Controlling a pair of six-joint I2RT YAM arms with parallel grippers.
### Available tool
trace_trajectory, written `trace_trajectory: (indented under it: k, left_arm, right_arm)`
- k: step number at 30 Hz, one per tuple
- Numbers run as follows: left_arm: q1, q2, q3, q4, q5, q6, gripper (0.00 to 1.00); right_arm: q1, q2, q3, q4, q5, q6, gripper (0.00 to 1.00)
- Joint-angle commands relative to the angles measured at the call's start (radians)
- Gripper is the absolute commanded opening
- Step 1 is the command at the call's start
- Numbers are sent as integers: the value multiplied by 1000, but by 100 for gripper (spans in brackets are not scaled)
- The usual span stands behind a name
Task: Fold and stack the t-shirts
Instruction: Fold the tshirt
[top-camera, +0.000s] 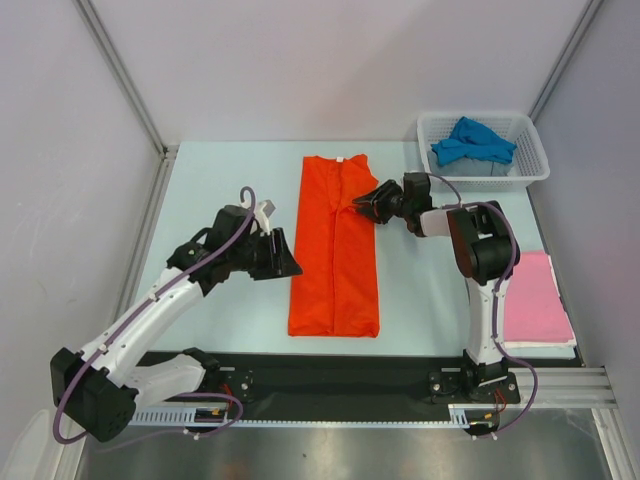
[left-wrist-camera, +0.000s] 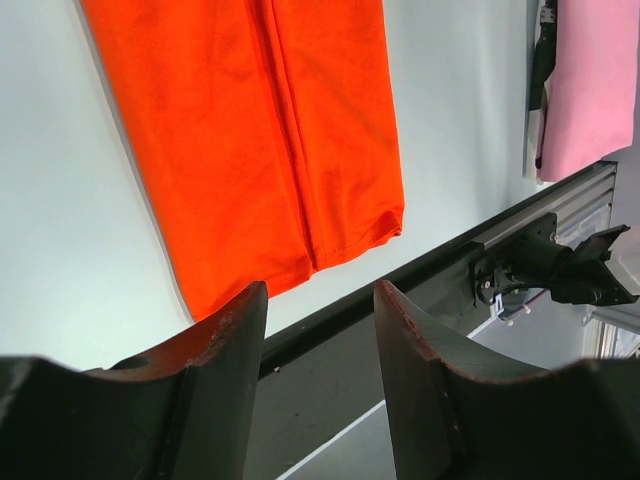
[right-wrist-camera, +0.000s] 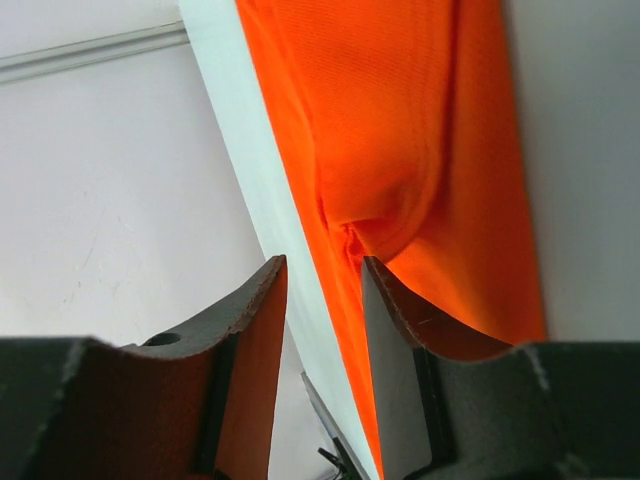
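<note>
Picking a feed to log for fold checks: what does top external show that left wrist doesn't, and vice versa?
Only top external: the white basket holding the blue t-shirt, the right hand at the right edge of the orange-red t-shirt, and that shirt's collar end. Only left wrist: a close look between the fingers of the left hand, which are apart with nothing between them. Both: the orange-red t-shirt folded into a long strip, the pink t-shirt, and the table.

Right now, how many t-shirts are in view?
3. An orange-red t-shirt lies folded lengthwise in the middle of the table, a pink t-shirt folded at its near right edge, and a blue t-shirt crumpled in the white basket. More could hide under the blue one.
</note>
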Motion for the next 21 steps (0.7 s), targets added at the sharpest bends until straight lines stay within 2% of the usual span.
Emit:
trace_trajectory:
  k: [1,8,21]
  left_arm:
    - [12,-27,31,-3,0,19,52]
    - [21,-24,34,1,11,21,52]
    - [43,-44,35,-15,16,28,53]
  right_arm:
    - [7,-17,-26,14,40,14,41]
    - [5,-37,-12,-68,89,-33,48]
    - [4,76,100,-28,124,-56,47]
